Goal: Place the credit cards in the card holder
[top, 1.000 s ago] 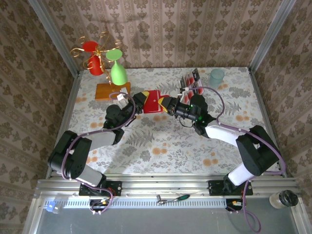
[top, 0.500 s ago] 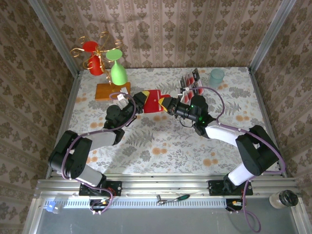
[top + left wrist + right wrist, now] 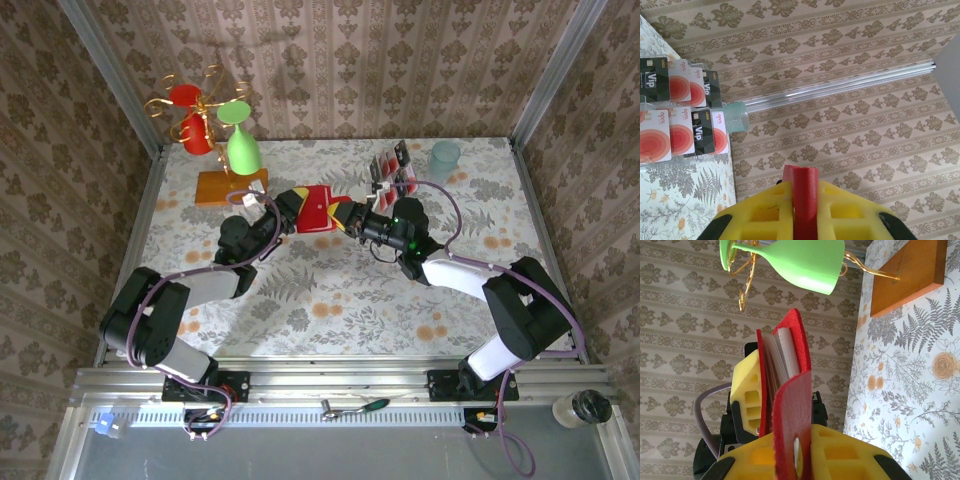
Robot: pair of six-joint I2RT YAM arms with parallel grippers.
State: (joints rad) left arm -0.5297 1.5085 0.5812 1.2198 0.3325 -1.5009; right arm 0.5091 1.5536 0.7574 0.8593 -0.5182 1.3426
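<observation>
Both pincers hold the card holder (image 3: 318,208) above the middle of the counter (image 3: 330,290). My left pincer (image 3: 293,207) is clamped on one edge and my right pincer (image 3: 347,215) on a flap, spreading the pockets for loading. The credit cards (image 3: 392,170) stand at the rear right. Since the earlier frame, my right pincer has tightened and edged slightly right.

Lab robot cell dressed as a home. Wallpaper panels (image 3: 330,70) in aluminium posts (image 3: 110,75) stand beyond and either side of the left gripper (image 3: 292,207) and right gripper (image 3: 346,215). Floral-cloth table (image 3: 330,310) below them. Aluminium rail (image 3: 330,382) and loose hand tool (image 3: 355,407) well on the near side of them.
</observation>
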